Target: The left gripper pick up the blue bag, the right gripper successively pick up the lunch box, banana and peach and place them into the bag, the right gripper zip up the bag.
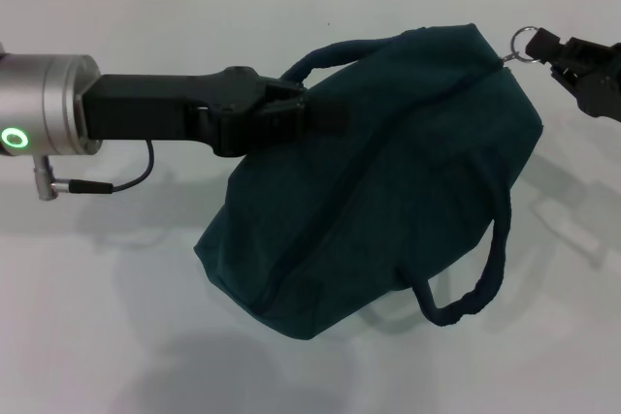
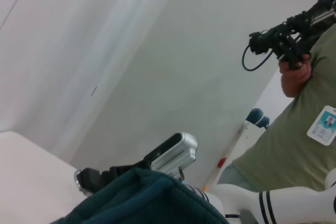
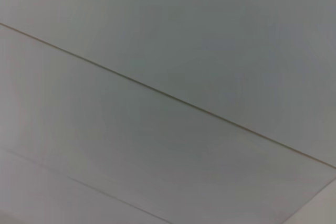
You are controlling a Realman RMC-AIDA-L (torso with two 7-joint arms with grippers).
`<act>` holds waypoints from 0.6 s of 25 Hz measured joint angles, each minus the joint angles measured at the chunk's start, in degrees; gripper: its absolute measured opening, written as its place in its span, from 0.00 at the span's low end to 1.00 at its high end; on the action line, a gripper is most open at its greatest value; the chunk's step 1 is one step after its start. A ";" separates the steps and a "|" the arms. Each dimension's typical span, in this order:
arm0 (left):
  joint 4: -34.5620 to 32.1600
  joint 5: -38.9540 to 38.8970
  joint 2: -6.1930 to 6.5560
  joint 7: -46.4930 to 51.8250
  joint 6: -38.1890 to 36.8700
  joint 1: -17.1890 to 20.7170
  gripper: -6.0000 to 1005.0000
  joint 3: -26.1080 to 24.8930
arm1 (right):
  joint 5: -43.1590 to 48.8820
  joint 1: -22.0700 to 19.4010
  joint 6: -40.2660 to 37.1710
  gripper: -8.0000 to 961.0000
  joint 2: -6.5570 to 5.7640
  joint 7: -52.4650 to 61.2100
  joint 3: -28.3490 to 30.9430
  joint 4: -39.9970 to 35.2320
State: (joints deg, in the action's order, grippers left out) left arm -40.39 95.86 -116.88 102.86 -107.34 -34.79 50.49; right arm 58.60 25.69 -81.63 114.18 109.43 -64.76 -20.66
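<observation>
The blue bag [image 1: 388, 181] hangs tilted above the white table [image 1: 97, 317], its zipper closed along the top. My left gripper [image 1: 309, 107] reaches in from the left and is shut on the bag's fabric at the base of one loop handle [image 1: 335, 48]. The other handle [image 1: 480, 283] hangs loose at the lower right. My right gripper [image 1: 551, 47] is at the bag's far right corner, shut on the metal ring pull [image 1: 525, 43]. The bag [image 2: 142, 198] and right gripper [image 2: 92, 179] also show in the left wrist view. The lunch box, banana and peach are out of view.
In the left wrist view a person in a green shirt [image 2: 294, 145] with a badge stands beyond the table, holding a black device. The right wrist view shows only a pale wall.
</observation>
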 joint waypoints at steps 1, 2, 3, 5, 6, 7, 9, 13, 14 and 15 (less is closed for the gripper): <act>-0.03 -0.15 0.00 -0.04 0.01 -0.07 0.06 -0.01 | 0.07 0.19 -0.04 0.04 -0.05 -0.09 -0.04 0.00; -0.04 -0.21 0.00 -0.05 0.09 -0.16 0.06 -0.04 | 0.08 0.28 -0.11 0.04 -0.04 -0.25 -0.04 0.00; -0.04 -0.28 0.00 0.02 0.45 -0.27 0.06 -0.13 | 0.08 0.37 -0.26 0.04 -0.02 -0.41 -0.04 -0.05; -0.04 -0.34 -0.01 0.22 0.98 -0.41 0.06 -0.37 | 0.10 0.42 -0.52 0.04 0.05 -0.65 0.02 -0.29; -0.03 -0.37 -0.01 0.29 1.36 -0.51 0.06 -0.55 | 0.10 0.42 -0.65 0.04 0.03 -0.73 0.03 -0.38; -0.01 -0.38 -0.01 0.35 1.89 -0.60 0.06 -0.71 | 0.06 0.42 -0.85 0.04 -0.03 -0.80 0.03 -0.42; 0.00 -0.39 -0.01 0.47 2.78 -0.67 0.06 -0.90 | -0.11 0.37 -1.12 0.04 -0.24 -1.05 0.06 -0.45; 0.57 -0.40 -0.08 0.84 5.42 -0.56 0.06 -2.40 | -0.16 -0.37 -1.88 0.18 -1.06 -1.98 1.86 -0.34; 1.61 -0.39 -0.18 0.92 7.81 -0.47 0.06 -3.66 | -0.14 -0.72 -2.12 0.23 -1.20 -2.24 2.69 -0.24; 2.02 -0.40 -0.22 0.95 8.53 -0.48 0.06 -4.01 | -0.09 -1.38 -2.45 0.27 -1.42 -2.53 3.90 -0.19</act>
State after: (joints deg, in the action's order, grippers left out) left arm -38.37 95.46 -117.10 103.80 -98.81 -35.26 46.48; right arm 58.50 24.31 -84.08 112.76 106.90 -60.86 -20.85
